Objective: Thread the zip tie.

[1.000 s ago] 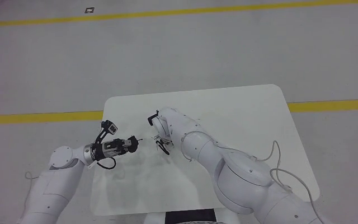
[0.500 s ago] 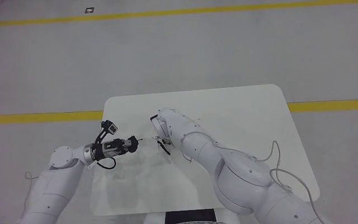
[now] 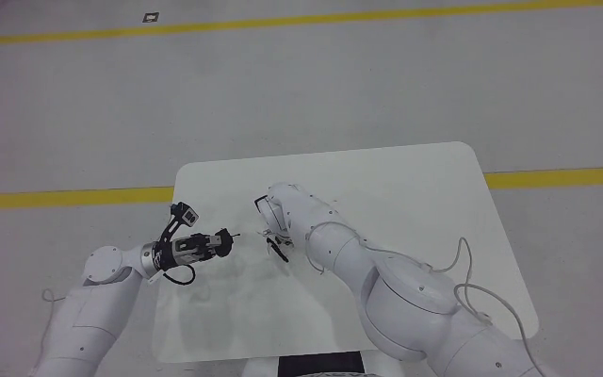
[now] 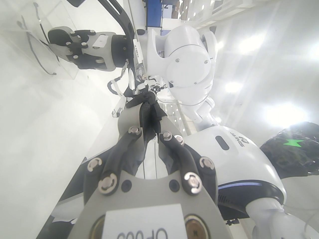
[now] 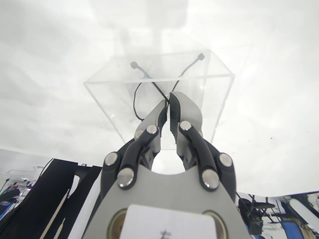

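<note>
Clear box (image 5: 221,95) (zip ties (image 5: 190,66) inside) at right end effector (image 5: 167,101).

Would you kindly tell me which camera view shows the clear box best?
The right wrist view: the clear box is close up, its edges and the zip ties inside plain. The left wrist view shows it farther off, partly behind the right gripper. Top view: too faint to make out.

- White table (image 3: 415,188) with rounded corners, standing on a grey floor (image 3: 377,85).
- Clear box (image 5: 216,105) with an open top, standing on the left part of the table.
- Yellow line (image 3: 85,197) on the floor, running left to right behind the table.
- Second yellow line (image 3: 283,21) farther off.
- Small black-and-white marker (image 3: 151,17) on the floor at far left.
</note>
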Controlling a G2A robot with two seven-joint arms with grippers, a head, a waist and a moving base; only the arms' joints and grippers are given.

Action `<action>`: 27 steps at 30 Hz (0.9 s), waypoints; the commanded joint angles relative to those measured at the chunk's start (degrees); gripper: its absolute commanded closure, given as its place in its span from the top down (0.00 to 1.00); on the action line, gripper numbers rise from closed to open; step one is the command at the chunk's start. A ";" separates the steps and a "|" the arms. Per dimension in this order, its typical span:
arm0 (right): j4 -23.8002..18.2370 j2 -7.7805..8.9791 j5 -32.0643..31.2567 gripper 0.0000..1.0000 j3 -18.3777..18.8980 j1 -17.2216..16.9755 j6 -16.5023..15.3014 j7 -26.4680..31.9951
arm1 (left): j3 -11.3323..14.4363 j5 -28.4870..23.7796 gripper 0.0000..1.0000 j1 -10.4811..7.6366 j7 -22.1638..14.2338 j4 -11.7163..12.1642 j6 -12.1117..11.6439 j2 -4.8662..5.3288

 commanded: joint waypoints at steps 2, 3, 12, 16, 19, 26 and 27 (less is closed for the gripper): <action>0.00 0.01 -0.16 0.00 -0.01 -0.03 0.08 0.00 | 0.00 0.00 0.00 0.00 0.00 0.00 0.00 0.00; -0.02 0.01 -0.21 0.00 -0.01 0.02 0.12 0.05 | 0.00 0.00 0.00 0.00 0.00 0.00 0.00 0.00; -1.27 -0.02 -0.48 0.00 0.37 1.47 0.07 1.22 | 0.00 0.00 0.00 0.00 0.00 0.00 0.00 0.00; -1.67 -0.02 0.11 0.00 1.04 2.30 -0.58 1.75 | 0.00 0.00 0.00 0.00 0.00 0.00 0.00 0.00; -2.09 -0.02 1.07 0.00 1.88 3.03 -1.05 2.47 | 0.00 0.00 0.00 0.00 0.00 0.00 0.00 0.00; -2.06 0.58 3.59 0.00 4.42 4.74 -2.62 3.73 | 0.00 0.00 0.00 0.00 0.00 0.00 0.00 0.00; -2.06 0.75 3.84 0.00 4.74 4.91 -2.90 4.00 | 0.00 0.00 0.00 0.00 0.00 0.00 0.00 0.00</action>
